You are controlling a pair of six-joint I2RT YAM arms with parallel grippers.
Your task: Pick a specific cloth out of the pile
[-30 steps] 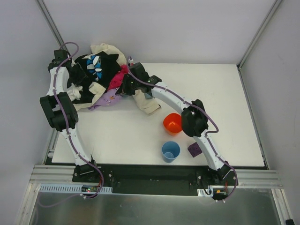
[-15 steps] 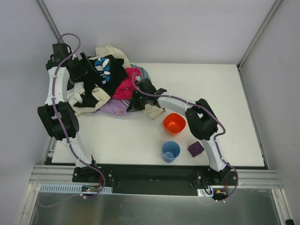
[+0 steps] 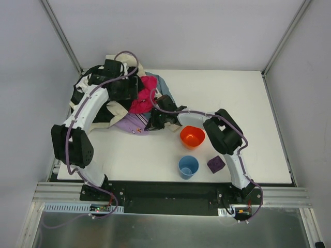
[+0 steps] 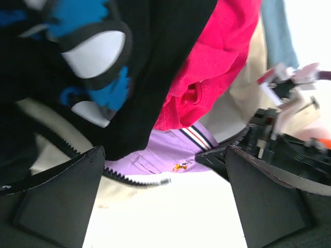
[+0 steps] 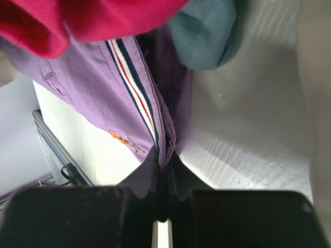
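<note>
Nearest the arm bases, a blue cup (image 3: 188, 167) stands on the white desk (image 3: 248, 113), with an orange bowl (image 3: 192, 136) just beyond it. Left of the bowl, the right tool (image 3: 155, 122) is clamped on a fold of the lavender cloth (image 3: 130, 124). The cloth's visible strip lies along the near edge of the pile (image 3: 144, 95). Its long axis runs left to right and the pinched end points toward the bowl; the rest is buried. Farther back, the left tool (image 4: 164, 199) hangs over the pile, spread wide and holding nothing.
</note>
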